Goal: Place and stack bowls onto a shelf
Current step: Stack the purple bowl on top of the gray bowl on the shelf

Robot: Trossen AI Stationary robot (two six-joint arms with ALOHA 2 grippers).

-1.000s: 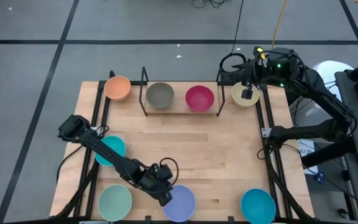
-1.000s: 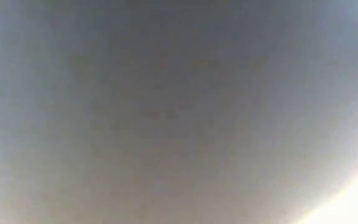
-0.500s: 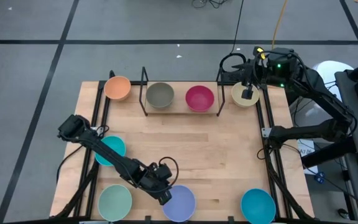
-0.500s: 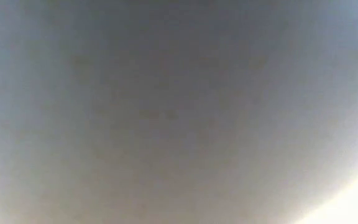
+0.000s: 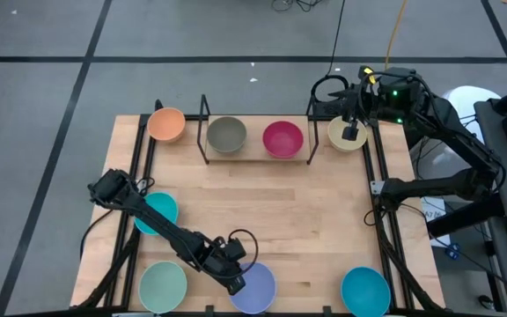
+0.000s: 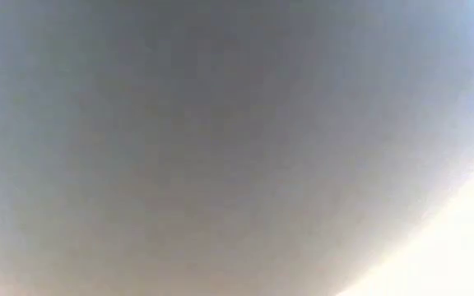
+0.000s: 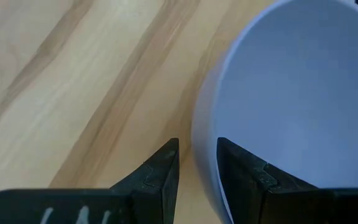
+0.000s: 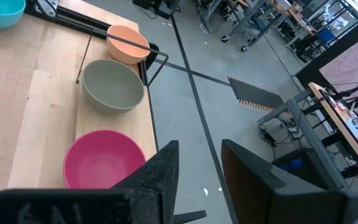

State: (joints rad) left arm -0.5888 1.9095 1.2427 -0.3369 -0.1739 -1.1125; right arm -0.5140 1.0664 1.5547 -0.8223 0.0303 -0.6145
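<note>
Left claw (image 5: 234, 283) is sitting low at the near edge of the surface (image 5: 324, 220), fingers slightly apart & straddling the rim of the lavender bowl (image 7: 291, 99), one finger inside, one outside, not clamped. Right claw (image 5: 350, 132) is hovering over the cream bowl (image 5: 345, 132) just beside the shelf (image 5: 255, 157), fingers apart w/ nothing between. Olive-grey bowl (image 5: 227, 134) & magenta bowl (image 5: 282, 138) are sitting on the shelf. Bowls are looking light, rigid, smooth, prob. slippery; pinching the rim wall seems best.

A: What surrounds the wooden table (image 5: 262, 202)?
B: Grey floor (image 5: 51, 79) crossed by dark tape lines (image 5: 91, 53).
A: Anything farther off?
B: Workbenches (image 8: 347, 118) and cables (image 8: 272, 134) beyond.
</note>
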